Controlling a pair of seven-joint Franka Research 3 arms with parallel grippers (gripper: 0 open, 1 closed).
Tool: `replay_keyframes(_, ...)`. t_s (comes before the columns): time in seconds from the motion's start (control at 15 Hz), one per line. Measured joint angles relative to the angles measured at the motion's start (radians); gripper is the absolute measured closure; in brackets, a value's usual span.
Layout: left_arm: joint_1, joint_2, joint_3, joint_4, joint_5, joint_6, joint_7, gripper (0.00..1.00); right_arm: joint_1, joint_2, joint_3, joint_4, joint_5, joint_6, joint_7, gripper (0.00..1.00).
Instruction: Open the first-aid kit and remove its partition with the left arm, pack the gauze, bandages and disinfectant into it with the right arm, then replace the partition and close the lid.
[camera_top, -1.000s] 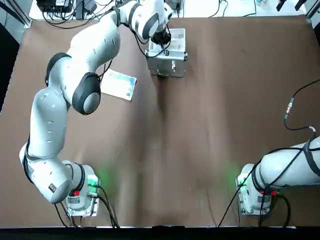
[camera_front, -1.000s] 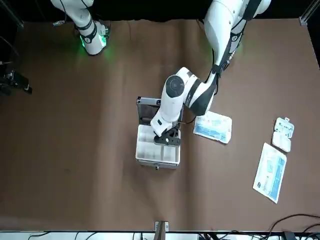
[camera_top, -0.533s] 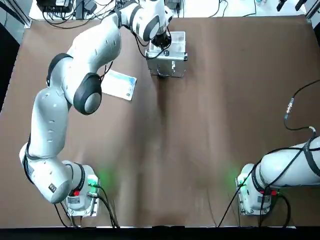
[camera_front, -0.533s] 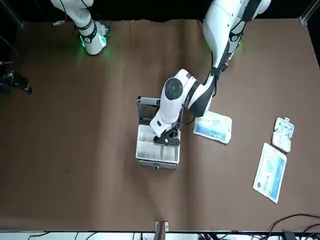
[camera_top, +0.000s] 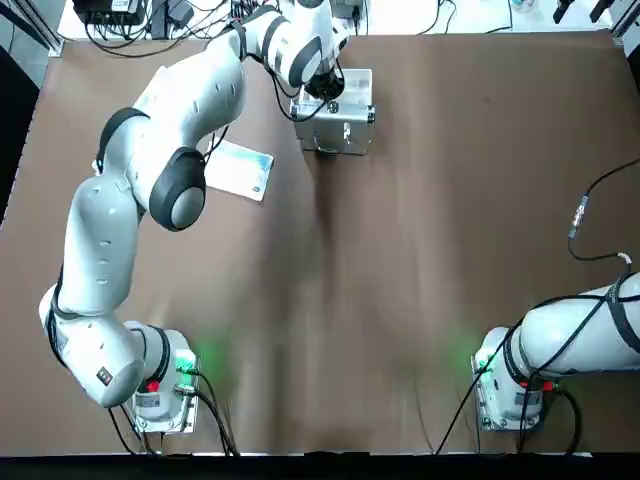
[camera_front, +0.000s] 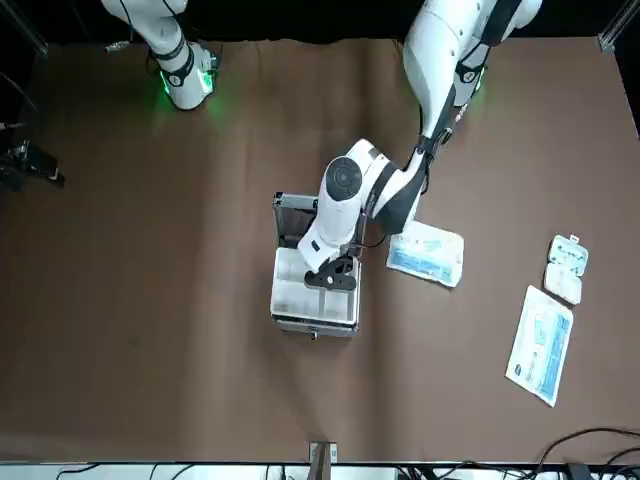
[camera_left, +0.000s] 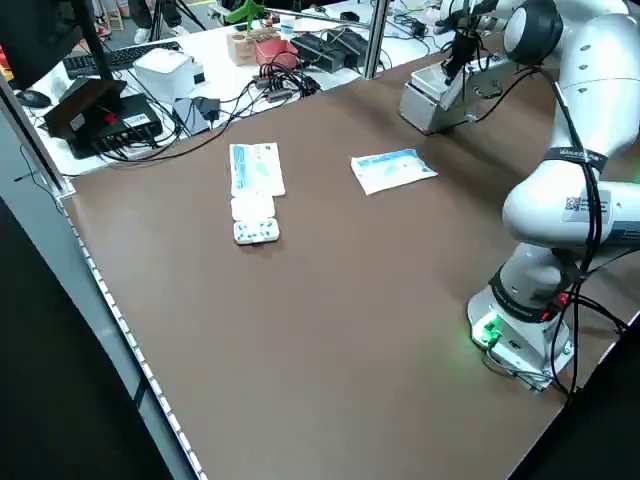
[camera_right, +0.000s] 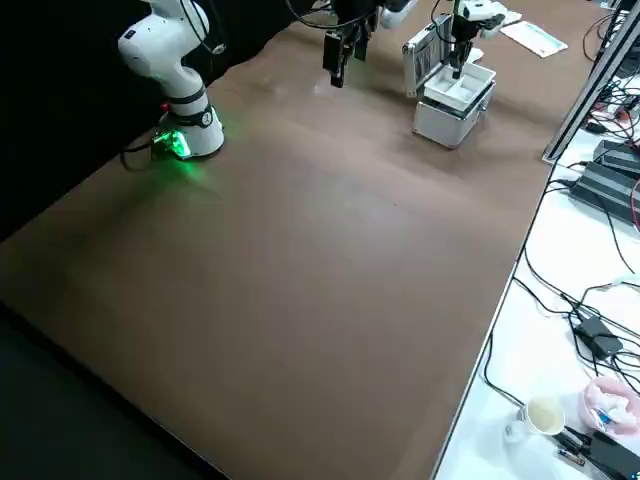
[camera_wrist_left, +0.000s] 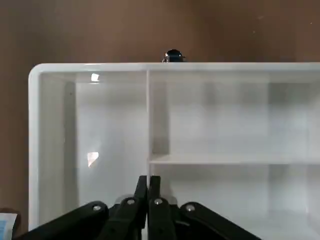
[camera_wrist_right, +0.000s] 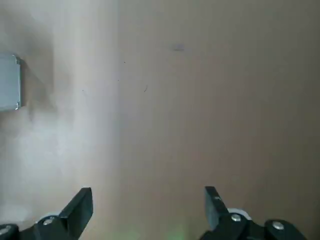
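At the near edge of the brown counter (camera_top: 400, 250) stand the two green-lit bases. The right arm (camera_top: 585, 335), white and grey with a loose black cable, is folded at the near right corner; its right gripper (camera_wrist_right: 147, 212) hangs wide open over bare counter, probably parked until packing starts.

Nearer the far left part of the counter lies a flat pale-blue-and-white packet (camera_top: 238, 168), within easy reach for later.

At the far edge, near the middle, the small silver metal first-aid case (camera_top: 338, 128) stands with its lid up. The white-and-grey left arm (camera_top: 150, 180) stretches across to it. Its left gripper (camera_wrist_left: 148, 200) is pressed together on the inner wall of the partition (camera_wrist_left: 100, 125), a whitish plastic tray with compartments that sits in the top of the case. I judge this pinch on a divider is chosen because it gives a thin wall to grip for lifting the tray straight out.
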Motion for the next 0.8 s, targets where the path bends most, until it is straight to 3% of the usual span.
replay_keyframes(0.8, 0.002, 0.003, 0.009, 0.000, 0.000, 0.000, 0.021, 0.97, 0.001, 0.000, 0.001, 0.000, 0.000, 0.000, -0.002, 0.01)
